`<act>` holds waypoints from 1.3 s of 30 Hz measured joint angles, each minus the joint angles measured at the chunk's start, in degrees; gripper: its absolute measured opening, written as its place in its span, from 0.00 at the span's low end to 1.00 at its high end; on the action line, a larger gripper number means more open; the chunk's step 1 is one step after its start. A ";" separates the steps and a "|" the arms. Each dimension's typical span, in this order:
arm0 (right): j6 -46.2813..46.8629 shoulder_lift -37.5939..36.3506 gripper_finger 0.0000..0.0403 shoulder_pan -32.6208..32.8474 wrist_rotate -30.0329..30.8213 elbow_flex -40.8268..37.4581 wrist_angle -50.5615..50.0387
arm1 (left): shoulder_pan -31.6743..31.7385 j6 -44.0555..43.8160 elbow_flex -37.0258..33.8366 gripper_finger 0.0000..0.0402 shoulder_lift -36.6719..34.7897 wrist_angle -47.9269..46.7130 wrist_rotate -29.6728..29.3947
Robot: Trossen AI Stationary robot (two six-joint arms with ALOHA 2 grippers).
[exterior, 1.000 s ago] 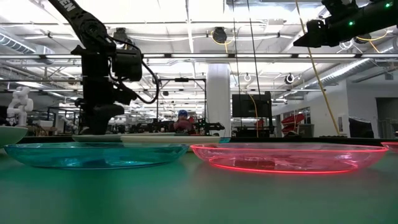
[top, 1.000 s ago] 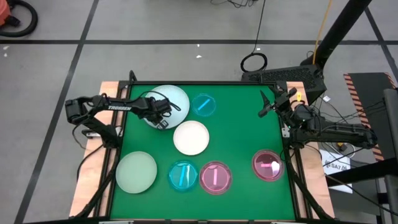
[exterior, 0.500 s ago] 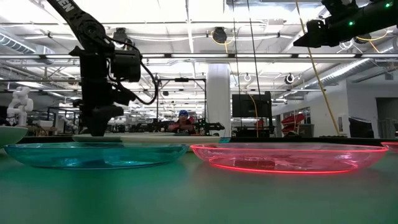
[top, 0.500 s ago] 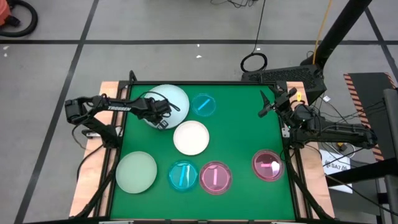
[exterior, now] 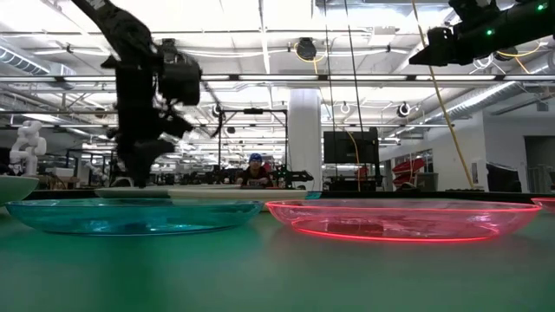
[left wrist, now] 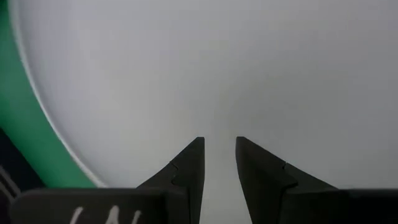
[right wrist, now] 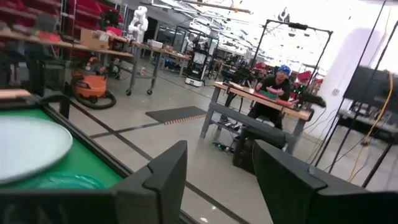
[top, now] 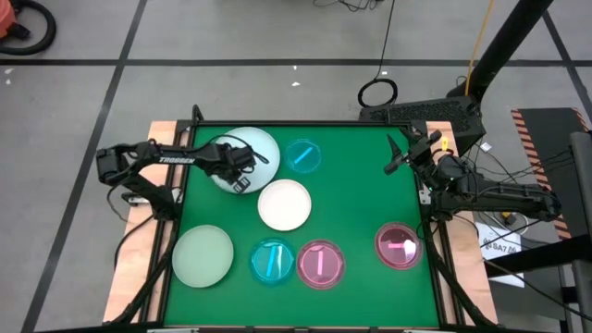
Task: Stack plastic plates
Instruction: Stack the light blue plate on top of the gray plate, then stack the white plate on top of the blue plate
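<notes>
A: What sits nearest the front edge of the green table (top: 361, 199)?

B: A row of four plates. From the left side there is a pale green plate (top: 203, 256), then a see-through blue plate (top: 271, 261), then a pink plate (top: 320, 263), and off to the right a second pink plate (top: 399, 245). In the low view only the blue one (exterior: 134, 213) and the pink one (exterior: 401, 217) show properly; the green plate is cut off at the edge and the second pink one is just a sliver.

A: Anything in those plates?

B: Pale streaks show inside the clear ones, but I cannot tell whether they are glare or objects.

A: And farther back?

B: A white plate (top: 284, 204) lies mid-table. Behind it, a second small blue plate (top: 302, 155) sits near the far edge, just beside a big pale plate (top: 252, 154) at the far left corner. How many plates lie in that spot I cannot tell from above.

A: Where is the left gripper (top: 242, 178)?

B: Over the near side of that big pale plate. Its wrist camera sees little but pale plate surface (left wrist: 249, 68), with the two fingers (left wrist: 191, 168) a narrow gap apart and nothing between them.

A: Is it touching the plate?

B: Hard to say; the low view hides the tips behind plate rims.

A: The right gripper (top: 396, 155)?

B: Waiting above the table's far right side, fingers (right wrist: 160, 177) partly open and empty. Beyond it a person sits at a bench in the room.
</notes>
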 joint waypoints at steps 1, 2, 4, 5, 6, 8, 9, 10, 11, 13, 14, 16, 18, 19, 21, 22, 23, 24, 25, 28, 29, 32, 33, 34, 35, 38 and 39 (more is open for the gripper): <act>1.40 0.00 0.44 0.00 0.00 0.00 0.04 | -0.84 1.00 0.48 0.25 -0.94 0.45 -1.17; 2.93 0.00 0.44 0.00 -0.04 0.00 0.12 | -1.72 1.76 0.62 0.25 -2.07 0.80 -2.59; 6.72 0.13 0.44 0.00 -1.06 0.06 0.43 | -3.67 3.04 0.62 0.25 -4.97 1.67 -4.88; 9.27 0.56 0.43 0.00 -2.54 0.45 0.28 | -4.80 3.61 0.62 0.25 -6.68 2.58 -5.86; 12.09 1.34 0.43 0.00 -4.90 1.22 0.23 | -5.94 4.39 0.62 0.25 -8.65 3.67 -6.90; 17.23 4.16 0.41 0.02 -10.25 3.41 0.43 | -8.42 7.12 0.62 0.25 -12.66 6.22 -8.54; 19.59 5.99 0.39 0.03 -12.60 4.62 0.61 | -9.61 9.20 0.62 0.25 -14.61 8.65 -8.91; 21.54 8.04 0.38 0.04 -13.89 5.72 0.86 | -10.78 11.70 0.62 0.25 -16.56 11.27 -9.09; 22.92 10.54 0.36 0.08 -14.88 6.96 0.94 | -11.82 14.22 0.62 0.25 -18.53 13.87 -9.13; 24.91 15.72 0.34 0.06 -15.34 9.19 1.02 | -13.85 19.13 0.62 0.25 -21.82 19.71 -9.23; 26.09 18.60 0.32 0.06 -15.30 10.19 0.89 | -14.72 21.56 0.62 0.25 -23.27 21.75 -9.15; 28.30 24.32 0.30 0.06 -15.28 12.36 0.83 | -16.17 25.47 0.31 0.25 -25.95 24.64 -8.81; 30.55 29.89 0.28 0.06 -15.31 14.56 0.59 | -16.97 28.31 -1.03 0.25 -28.57 27.89 -8.80; 31.51 32.44 0.28 0.08 -15.32 15.83 0.55 | -17.12 29.18 -2.09 0.25 -29.92 29.51 -8.71; 32.86 36.87 0.26 0.06 -15.32 18.35 0.45 | -16.93 31.00 -4.91 0.25 -32.59 33.89 -8.57; 33.56 39.07 0.26 0.06 -15.30 19.82 -0.31 | -16.65 31.87 -6.59 0.25 -33.94 36.52 -8.56; 34.35 40.85 0.25 0.06 -15.32 21.25 -1.09 | -16.24 32.79 -8.16 0.25 -35.18 39.20 -8.52; 34.99 42.45 0.25 0.06 -15.32 22.48 -2.01 | -15.73 33.75 -9.61 0.25 -36.41 41.69 -8.43; 35.43 44.07 0.24 0.06 -15.34 23.84 -3.04 | -15.21 34.70 -10.89 0.25 -37.59 43.56 -8.41; 37.11 48.35 0.23 0.06 -15.34 27.29 -4.25 | -13.05 37.40 -13.32 0.25 -40.76 46.27 -8.41; 37.71 49.60 0.23 0.06 -15.35 28.15 -4.32 | -12.20 37.73 -13.55 0.25 -41.67 46.35 -8.41; 37.90 52.83 0.23 0.06 -17.75 30.42 -4.42 | -9.69 36.90 -13.58 0.25 -43.63 44.74 -8.42; 37.90 53.67 0.23 0.04 -19.60 31.02 -4.49 | -9.01 36.06 -13.58 0.25 -43.99 43.54 -8.41; 37.88 54.39 0.23 0.02 -21.73 31.56 -4.45 | -8.48 35.21 -13.58 0.25 -44.15 42.06 -8.41; 38.02 55.29 0.23 0.06 -23.93 32.08 -4.48 | -8.08 34.27 -13.58 0.25 -44.26 40.16 -8.41; 39.77 57.32 0.23 0.19 -30.09 32.85 -4.70 | -7.42 32.69 -13.65 0.25 -44.30 36.22 -8.39; 40.65 57.86 0.23 0.21 -32.09 33.08 -4.71 | -7.34 33.22 -13.65 0.25 -44.30 35.71 -8.38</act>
